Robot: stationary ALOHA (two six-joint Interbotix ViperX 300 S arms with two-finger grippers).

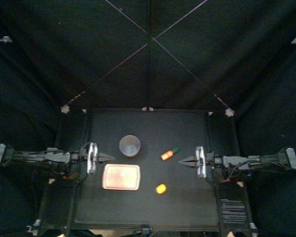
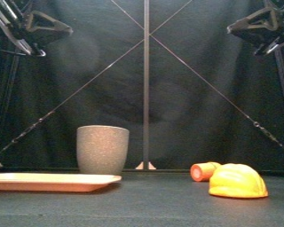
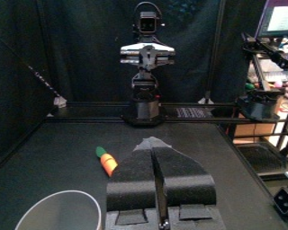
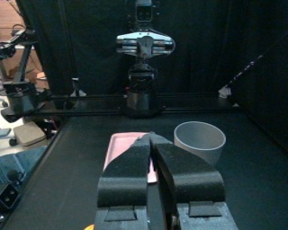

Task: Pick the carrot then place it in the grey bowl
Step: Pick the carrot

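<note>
Lying on the counter (image 1: 188,199), your carrot (image 1: 169,154) sits near the grey speckled cup (image 1: 129,143). You have the left gripper (image 3: 155,149) and the right gripper (image 4: 150,144) both pressed together.

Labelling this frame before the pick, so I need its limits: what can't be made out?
Yellow toy: which food it is; tiny in top view, plain lump in front view.
Carrot: front view, one end behind the yellow toy.
Tray: right wrist view, partly behind the right gripper.
Cup: left wrist view, cut off by the edge.
</note>
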